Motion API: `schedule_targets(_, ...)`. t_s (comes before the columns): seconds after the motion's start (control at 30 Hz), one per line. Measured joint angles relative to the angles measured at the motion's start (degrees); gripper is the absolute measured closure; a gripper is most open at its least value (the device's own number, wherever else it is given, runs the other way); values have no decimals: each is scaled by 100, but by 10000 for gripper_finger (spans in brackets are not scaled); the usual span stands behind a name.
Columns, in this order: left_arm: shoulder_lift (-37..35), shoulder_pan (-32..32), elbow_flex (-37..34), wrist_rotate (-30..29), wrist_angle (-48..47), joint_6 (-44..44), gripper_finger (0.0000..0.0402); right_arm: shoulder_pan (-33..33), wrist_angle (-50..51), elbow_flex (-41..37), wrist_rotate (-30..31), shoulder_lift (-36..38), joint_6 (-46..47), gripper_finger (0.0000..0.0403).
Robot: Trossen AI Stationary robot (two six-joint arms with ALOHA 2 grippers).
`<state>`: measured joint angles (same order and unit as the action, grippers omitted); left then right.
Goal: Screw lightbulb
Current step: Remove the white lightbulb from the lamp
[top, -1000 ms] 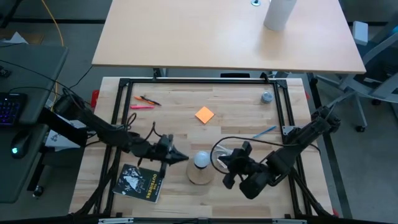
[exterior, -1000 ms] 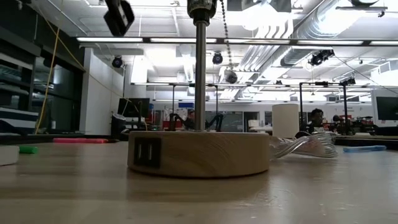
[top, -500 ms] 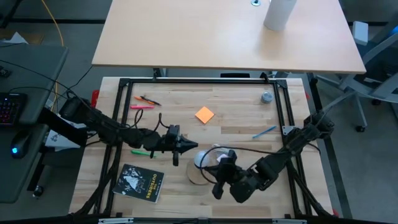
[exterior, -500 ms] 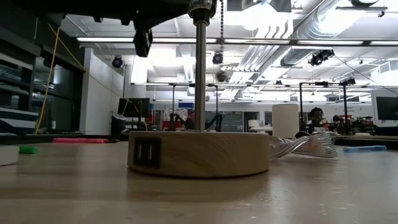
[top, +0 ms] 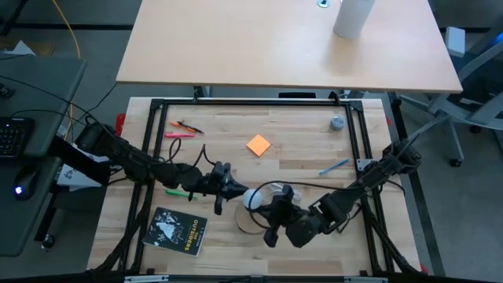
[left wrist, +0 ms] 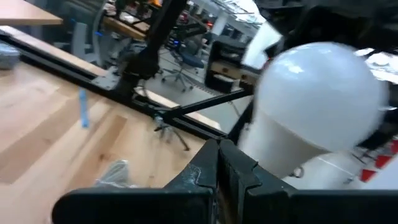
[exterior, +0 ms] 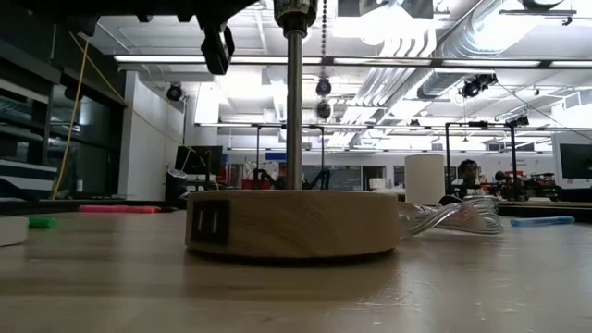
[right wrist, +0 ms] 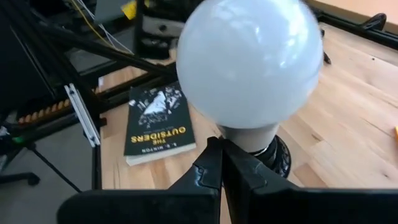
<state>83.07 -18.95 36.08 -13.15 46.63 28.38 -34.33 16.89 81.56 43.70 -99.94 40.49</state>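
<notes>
You have a light wooden table (top: 299, 157) inside a black frame. Near its front edge stands the round wooden lamp base (exterior: 292, 223), and just left of it lies a black paperback (top: 176, 230) (its cover reads "The Outsiders"). An orange square note (top: 258, 145) lies toward the far middle, pens (top: 181, 130) at the far left, a blue pen (top: 334, 167) to the right.

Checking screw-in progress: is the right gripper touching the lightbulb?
Cannot tell. The right wrist view shows the shut right gripper just below the lightbulb, hiding any gap.
</notes>
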Motion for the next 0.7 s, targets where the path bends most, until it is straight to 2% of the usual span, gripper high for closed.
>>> schedule_targets(0.43, 0, -577, 50, 218, -50, 355, 402, -5, 600, 0, 67, 6, 195, 403)
schedule_targets(0.7, 0, -1081, 54, 395, -165, 698, 402, -50, 1780, -9, 73, 261, 630, 403)
